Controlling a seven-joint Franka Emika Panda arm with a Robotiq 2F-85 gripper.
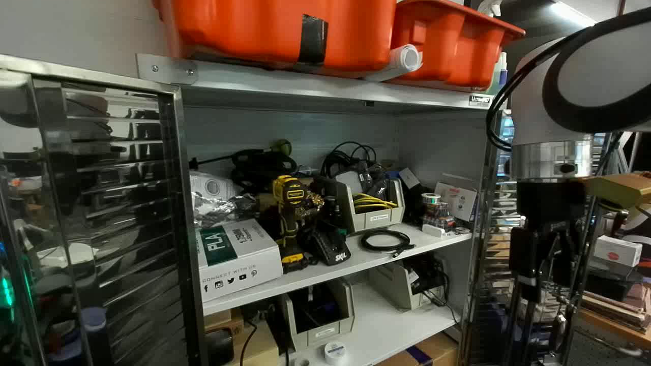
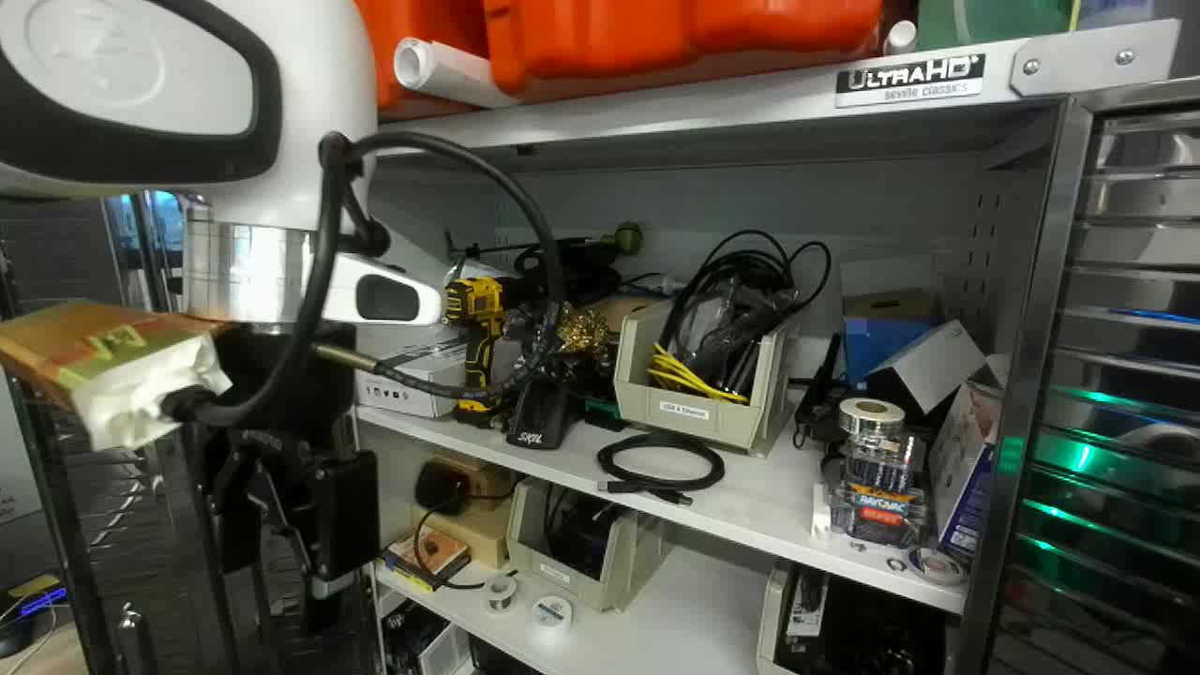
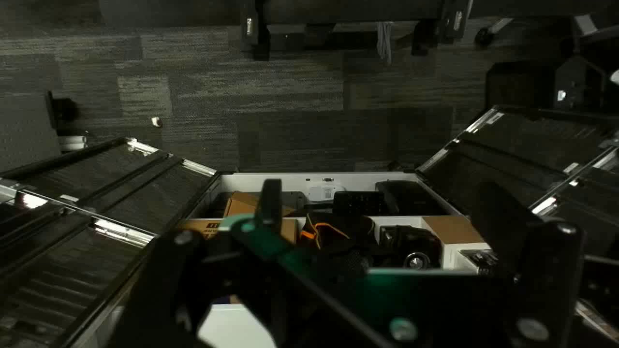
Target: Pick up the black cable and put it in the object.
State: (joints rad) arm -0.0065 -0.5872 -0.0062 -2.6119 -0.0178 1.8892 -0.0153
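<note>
The black cable lies coiled on the shelf in both exterior views [image 1: 382, 249] [image 2: 656, 484], its plug ends near the shelf's front edge. A grey bin [image 1: 394, 215] [image 2: 647, 403] stands just behind it, holding yellow and black cables. My gripper [image 1: 544, 292] [image 2: 281, 567] hangs pointing down outside the cabinet, well apart from the cable and the bin. In the wrist view the fingers [image 3: 384, 193] stand wide apart with nothing between them. The cable and this bin do not show in the wrist view.
A yellow drill [image 1: 290, 193], a SKIL charger [image 2: 539, 412] and a PLA box [image 1: 239, 259] stand beside the cable. Batteries and a tape roll [image 2: 872, 412] stand on the bin's far side. The top shelf [image 2: 750, 103] overhangs; open metal doors [image 1: 112, 229] flank the cabinet.
</note>
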